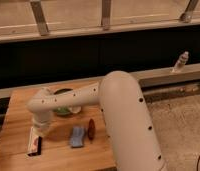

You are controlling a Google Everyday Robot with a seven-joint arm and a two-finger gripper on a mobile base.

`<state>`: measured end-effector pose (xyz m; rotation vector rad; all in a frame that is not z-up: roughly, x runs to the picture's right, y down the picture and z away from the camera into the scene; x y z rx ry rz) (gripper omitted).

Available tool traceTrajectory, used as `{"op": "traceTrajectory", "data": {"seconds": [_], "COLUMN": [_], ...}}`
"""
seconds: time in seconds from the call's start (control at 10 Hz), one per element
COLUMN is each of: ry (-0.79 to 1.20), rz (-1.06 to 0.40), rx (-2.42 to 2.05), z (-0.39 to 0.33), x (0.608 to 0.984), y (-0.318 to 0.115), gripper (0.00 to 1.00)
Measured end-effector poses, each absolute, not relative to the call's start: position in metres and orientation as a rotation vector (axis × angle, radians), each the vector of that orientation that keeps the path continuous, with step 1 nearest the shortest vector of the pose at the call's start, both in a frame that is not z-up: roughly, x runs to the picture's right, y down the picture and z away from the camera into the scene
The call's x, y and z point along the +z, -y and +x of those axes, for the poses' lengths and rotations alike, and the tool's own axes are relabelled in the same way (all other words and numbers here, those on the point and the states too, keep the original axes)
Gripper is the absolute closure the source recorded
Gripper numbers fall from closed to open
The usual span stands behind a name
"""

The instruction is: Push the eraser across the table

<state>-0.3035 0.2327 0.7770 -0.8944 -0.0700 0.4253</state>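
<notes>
The eraser [33,143], a long narrow whitish and reddish-brown block with a black edge, lies near the front left of the wooden table [18,115]. My gripper [39,131] is at the end of the white arm, reaching down to the eraser's far end and touching or nearly touching it. The arm [78,97] stretches across the table from the right.
A blue-grey spongy pad [77,136] and a small dark red oblong thing [91,128] lie right of the eraser. A green bowl-like object [63,107] sits partly hidden behind the arm. A white bottle [180,62] stands on the ledge at the right.
</notes>
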Motion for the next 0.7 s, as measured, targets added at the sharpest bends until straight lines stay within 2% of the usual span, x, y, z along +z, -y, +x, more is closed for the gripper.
{"op": "traceTrajectory", "data": {"seconds": [0.3,0.6,0.7], "ry": [0.048,0.027,0.023], "rz": [-0.799,-0.721,-0.708], "rx": [0.538,0.669,0.696], "z": [-0.265,-0.195,-0.181], "x": [0.77,0.758,0.754], "y": [-0.199,-0.184,-0.183], "gripper": [1.0,1.0,0.97]}}
